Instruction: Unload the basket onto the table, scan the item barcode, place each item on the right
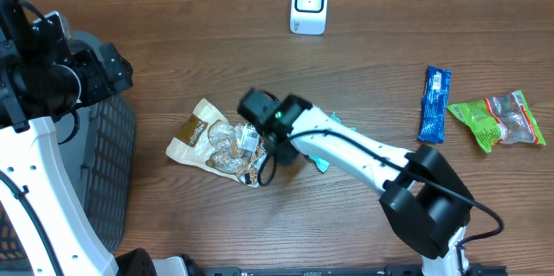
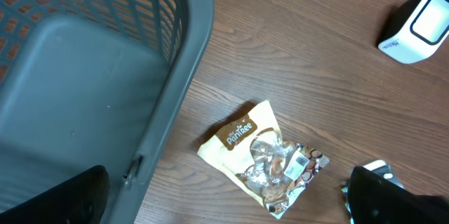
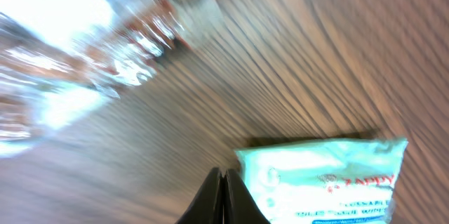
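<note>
The white barcode scanner (image 1: 309, 4) stands at 12 o'clock on the wooden table (image 1: 389, 42), screen facing the robot. A grey lattice basket (image 2: 179, 76) sits at 9 o'clock. The part of its floor seen from the left wrist is plain grey plastic. The left gripper (image 2: 224, 182) hangs above the basket's rim with its fingers spread wide and nothing between them.

Near the table's middle lies a cream and brown snack bag (image 1: 212, 144) with a clear window and a small white label. At its 3 o'clock side, partly under the right arm, lies a teal wipes packet (image 3: 323, 182), flat on the wood. The right gripper (image 3: 224, 185) is moving just above the table with its two fingertips pressed together. The packet's near corner is just beside them, and the blurred wrist view does not show whether any of it is pinched.

At 3 o'clock, well apart from the arm, a blue snack bar wrapper (image 1: 435, 103) lies beside a green and clear packet (image 1: 496, 120).
</note>
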{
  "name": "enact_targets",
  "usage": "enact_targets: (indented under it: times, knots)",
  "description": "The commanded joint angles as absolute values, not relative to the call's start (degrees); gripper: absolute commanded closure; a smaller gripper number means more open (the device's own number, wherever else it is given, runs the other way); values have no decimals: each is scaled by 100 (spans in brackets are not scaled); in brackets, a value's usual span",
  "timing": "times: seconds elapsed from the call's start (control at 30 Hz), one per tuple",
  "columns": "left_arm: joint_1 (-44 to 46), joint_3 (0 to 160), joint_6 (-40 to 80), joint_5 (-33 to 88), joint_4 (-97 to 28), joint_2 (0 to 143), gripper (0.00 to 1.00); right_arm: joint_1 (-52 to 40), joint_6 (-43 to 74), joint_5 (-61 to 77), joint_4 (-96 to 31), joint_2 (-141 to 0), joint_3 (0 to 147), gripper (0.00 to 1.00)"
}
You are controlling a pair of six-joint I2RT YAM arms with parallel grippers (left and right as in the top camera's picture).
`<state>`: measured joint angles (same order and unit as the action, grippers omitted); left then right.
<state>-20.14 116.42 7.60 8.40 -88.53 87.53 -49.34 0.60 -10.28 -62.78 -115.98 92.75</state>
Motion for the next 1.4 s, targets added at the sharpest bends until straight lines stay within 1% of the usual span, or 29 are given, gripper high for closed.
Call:
enact_targets:
  times: [0.0,0.13,0.17,0.2,0.23,0.3,0.33,0.37,0.4,0.43,0.5,0.6,0.63,0.73,0.9,1.0,1.27,1.3,1.37]
  knots:
    - [-2023,11738,860,882,-8844,8687,0,-4654,309,-30,-6532,-11373,9828,96]
    - [-2023,11738,860,882,-8844,8687,1,-4274,320,-69,-6963,-11395,9867,96]
    - [-2023,11738,860,882,-8844,8687,0,-4193,364,-69,-7126,-11404,9863,87]
    - [-2023,11738,860,882,-8844,8687,0,-4115,454,-73,-7319,-11426,9859,74]
    - [-2023,11738,860,882,-8844,8687,0,-4053,515,-54,-7502,-11450,9854,59]
    - [-2023,11738,860,882,-8844,8687,1,-4003,523,62,-7723,-11478,9782,51]
    - [-2023,11738,860,882,-8844,8687,1,-4005,521,113,-7743,-11478,9717,50]
    - [-2023,11738,860,882,-8844,8687,0,-4005,519,139,-7721,-11478,9629,51]
    - [-2023,11738,860,882,-8844,8687,1,-4025,517,132,-7675,-11478,9535,57]
    - [-2023,11738,860,882,-8844,8687,0,-4056,513,113,-7629,-11478,9450,60]
    - [-2023,11738,860,882,-8844,8687,1,-4123,513,67,-7568,-11478,9351,61]
    - [-2023,11738,860,882,-8844,8687,0,-4263,515,-178,-7524,-11478,9301,61]
    - [-2023,11738,860,882,-8844,8687,1,-4370,515,-513,-7489,-11478,9262,56]
    - [-2023,11738,860,882,-8844,8687,0,-4534,493,-867,-7301,-11478,9067,47]
    - [-2023,11738,860,882,-8844,8687,0,-4696,425,-1175,-6757,-11478,8576,41]
    - [-2023,11738,860,882,-8844,8687,1,-4731,392,-1337,-6388,-11483,8184,42]
    - [-2023,11738,860,882,-8844,8687,0,-4729,-169,-1559,-5122,-11489,7288,43]
    - [-2023,11738,860,882,-8844,8687,0,-4729,-178,-1559,-5009,-11489,7207,47]
    - [-2023,11738,860,882,-8844,8687,0,-4724,-178,-1562,-4884,-11489,7105,51]
